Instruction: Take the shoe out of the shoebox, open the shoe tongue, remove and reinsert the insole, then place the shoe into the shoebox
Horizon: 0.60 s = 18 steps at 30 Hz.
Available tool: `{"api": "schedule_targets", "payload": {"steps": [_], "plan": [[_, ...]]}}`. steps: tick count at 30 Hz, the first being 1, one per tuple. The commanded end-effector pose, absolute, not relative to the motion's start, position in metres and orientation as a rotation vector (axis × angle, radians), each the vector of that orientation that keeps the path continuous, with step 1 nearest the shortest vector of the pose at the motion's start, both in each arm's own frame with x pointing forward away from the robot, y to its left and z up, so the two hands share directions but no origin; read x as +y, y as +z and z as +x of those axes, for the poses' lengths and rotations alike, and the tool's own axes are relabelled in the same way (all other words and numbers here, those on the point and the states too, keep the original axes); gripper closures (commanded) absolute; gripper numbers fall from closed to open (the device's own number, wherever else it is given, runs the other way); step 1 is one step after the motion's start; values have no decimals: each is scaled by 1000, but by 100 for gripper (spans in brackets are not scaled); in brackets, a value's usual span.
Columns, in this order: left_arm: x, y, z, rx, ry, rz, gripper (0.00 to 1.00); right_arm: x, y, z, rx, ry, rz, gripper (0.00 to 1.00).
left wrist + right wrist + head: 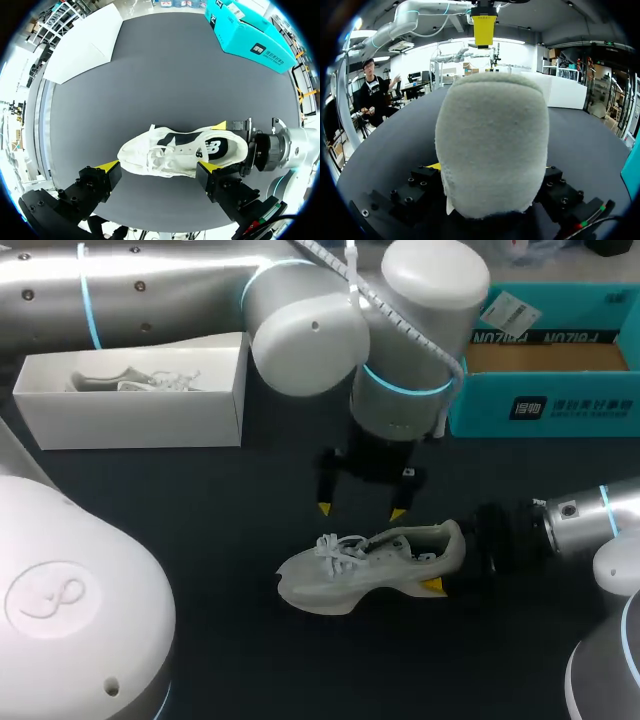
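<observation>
Robot lab: 2 arms [300,340] at a black table [220,530].

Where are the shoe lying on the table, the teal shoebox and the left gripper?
shoe [370,565], head view, on its side panel.
teal shoebox [560,405], head view, on its front wall.
left gripper [360,510], head view, midway between its fingertips.

"Where's the shoe [370,562]?"

"Mid-bench [200,540], with the toe toward 9 o'clock and the heel toward 3."

"And the arms?"

"The left jaws hang spread at the shoe's 12 o'clock, yellow tips down. The right jaws come in from 3 o'clock. One yellow tip lies against the heel's 6 o'clock side."

"Boxes?"

"A white shoebox [130,415] at 10 o'clock holds a second shoe [130,380]. A teal box [545,410] sits at 2 o'clock."
</observation>
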<state>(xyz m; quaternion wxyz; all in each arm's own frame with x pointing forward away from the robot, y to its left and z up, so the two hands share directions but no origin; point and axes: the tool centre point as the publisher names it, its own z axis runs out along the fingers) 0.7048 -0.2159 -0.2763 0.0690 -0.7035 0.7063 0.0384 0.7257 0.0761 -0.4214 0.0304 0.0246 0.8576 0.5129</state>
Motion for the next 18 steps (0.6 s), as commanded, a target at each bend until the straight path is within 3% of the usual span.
{"api": "schedule_targets", "payload": {"steps": [1, 18], "plan": [[-240, -292, 708, 2143, 183, -2086, 0, 77, -422, 725, 2643, 1576, 77, 100], [-277, -325, 726, 2250, 289, -1970, 0, 77, -422, 725, 2643, 1576, 77, 100]]}}
